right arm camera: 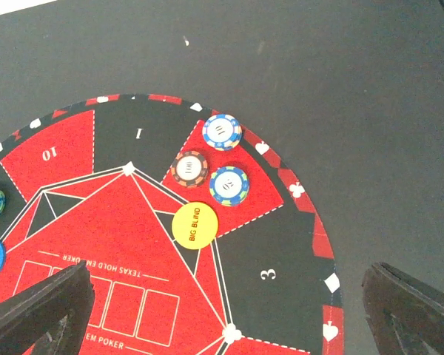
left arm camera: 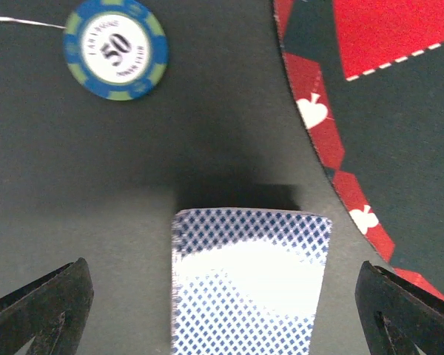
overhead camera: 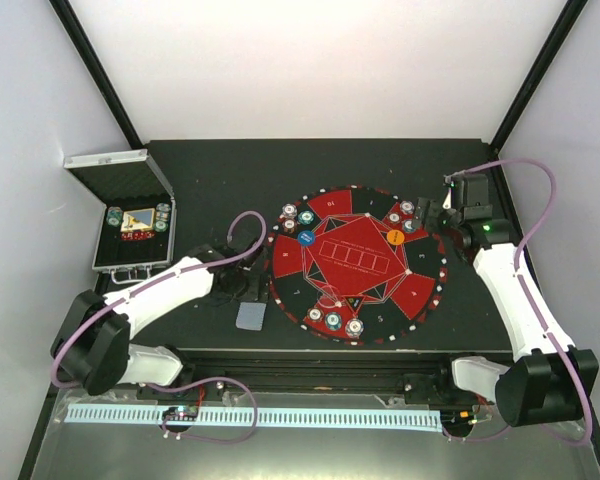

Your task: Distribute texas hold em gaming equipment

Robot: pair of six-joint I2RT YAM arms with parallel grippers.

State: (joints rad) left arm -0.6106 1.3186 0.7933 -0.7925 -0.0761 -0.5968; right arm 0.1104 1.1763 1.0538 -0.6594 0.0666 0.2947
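Bright overhead glare whitens the soft-focus card (left arm camera: 250,285).

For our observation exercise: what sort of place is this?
Probably a robotics test bench, not a card room: white walls enclose a black table, two robot arms are bolted at its near edge, a poker mat lies on it.

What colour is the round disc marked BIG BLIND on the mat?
The disc is yellow with dark lettering, seen best in the right wrist view.
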